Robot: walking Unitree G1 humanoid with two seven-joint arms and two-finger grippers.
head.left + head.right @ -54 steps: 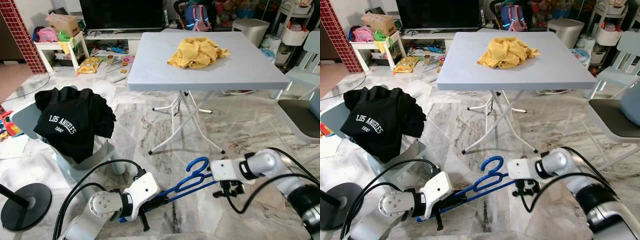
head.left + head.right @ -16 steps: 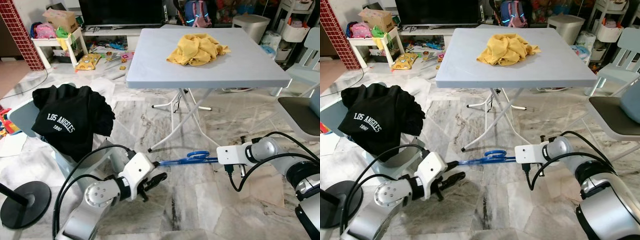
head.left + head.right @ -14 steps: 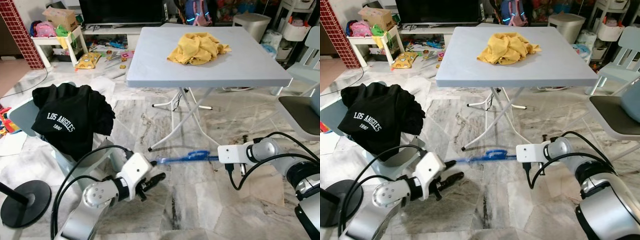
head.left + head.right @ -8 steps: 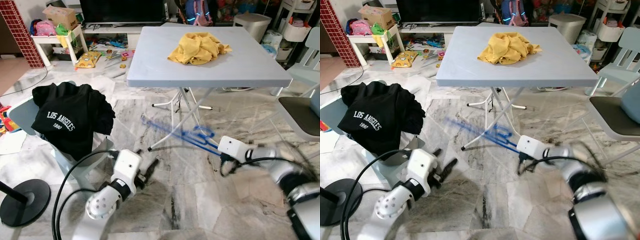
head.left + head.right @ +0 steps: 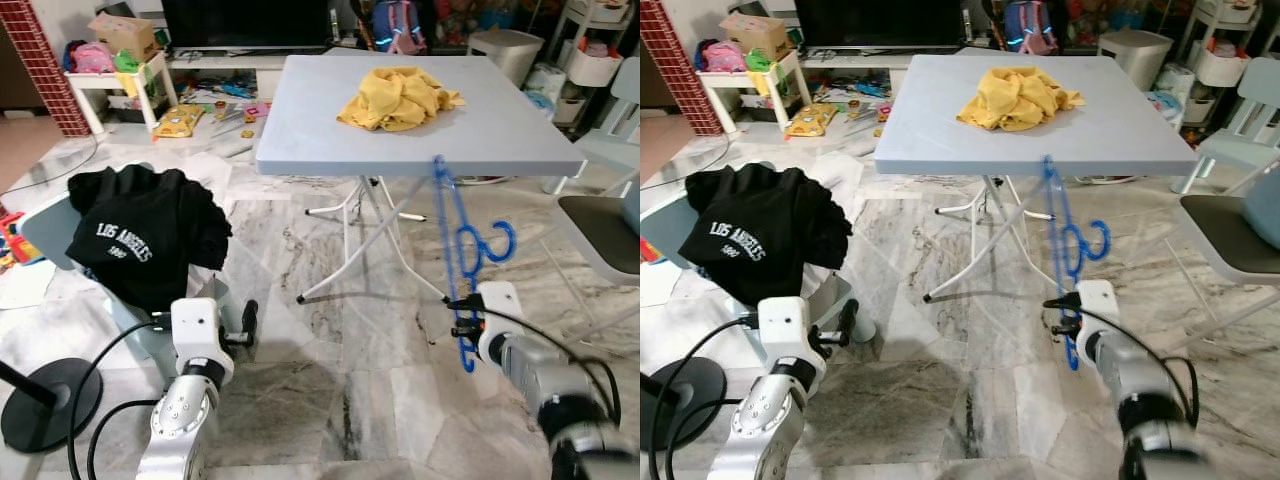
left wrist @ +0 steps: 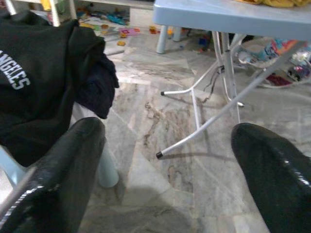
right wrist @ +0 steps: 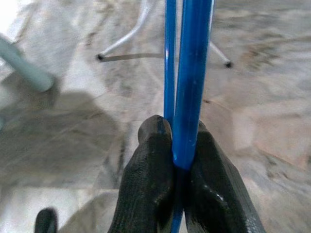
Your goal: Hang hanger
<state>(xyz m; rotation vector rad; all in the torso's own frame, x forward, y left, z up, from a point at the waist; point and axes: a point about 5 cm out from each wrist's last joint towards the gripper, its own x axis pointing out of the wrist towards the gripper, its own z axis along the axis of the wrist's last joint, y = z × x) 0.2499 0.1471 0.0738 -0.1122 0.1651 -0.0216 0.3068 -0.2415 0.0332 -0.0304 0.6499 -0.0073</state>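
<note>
Nearest me, at five o'clock in the head view, my right gripper (image 5: 462, 316) is clamped on the blue hanger (image 5: 452, 228); the wrist camera shows both fingers (image 7: 150, 170) pinched hard against its bar. At seven o'clock my left gripper (image 5: 245, 322) is spread wide and empty, fingers (image 6: 53, 179) far apart with only marble floor (image 5: 330, 390) between them.

That is the change. A few seconds ago both grippers shared the hanger, held low and nearly flat over the floor. A second ago the left had already let go, and since then the right has swung it up on its own. Now the hanger stands almost upright at three o'clock, its hook (image 5: 497, 243) turned outward to my right, its top reaching the near edge of the table (image 5: 300, 120). The left arm has pulled back toward the chair (image 5: 45, 228) at nine o'clock, where the black shirt (image 5: 135, 245) is draped.

I read this as the handover done and the carry begun: one gripper holds the hanger on its side, the other is free. I cannot yet pick out a rail to hang it on. The round base (image 5: 45, 405) and pole at eight o'clock may belong to a stand, but its top is out of frame.

Farther off, at twelve o'clock, a yellow cloth (image 5: 397, 98) lies bunched on the table, with clutter and a TV (image 5: 245, 22) beyond.
</note>
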